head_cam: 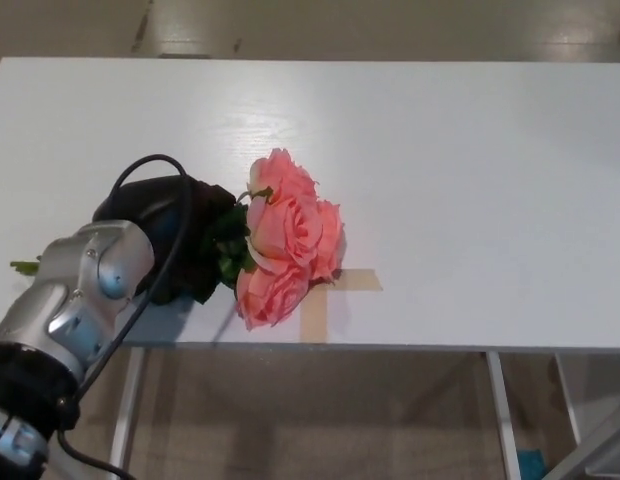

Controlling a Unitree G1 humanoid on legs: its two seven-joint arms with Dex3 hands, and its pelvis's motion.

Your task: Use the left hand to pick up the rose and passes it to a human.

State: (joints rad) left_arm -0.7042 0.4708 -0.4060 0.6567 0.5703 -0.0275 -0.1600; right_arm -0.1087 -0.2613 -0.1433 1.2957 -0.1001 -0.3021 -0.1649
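Pink ruffled rose point(285, 240) gripped in glossy black left hand point(175, 235).

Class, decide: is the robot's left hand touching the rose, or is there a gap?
Touching. In the head view, the left robot hand is wrapped around the leafy stem end of the rose, with no gap visible.

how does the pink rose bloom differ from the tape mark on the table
The rose bloom is pink, ruffled and bulky, rising off the table; the tape mark is tan, flat and stuck to the surface. The bloom is next to the left hand, by its green leaves; the tape mark lies free, partly covered by the bloom. Both lie near the table's front edge.
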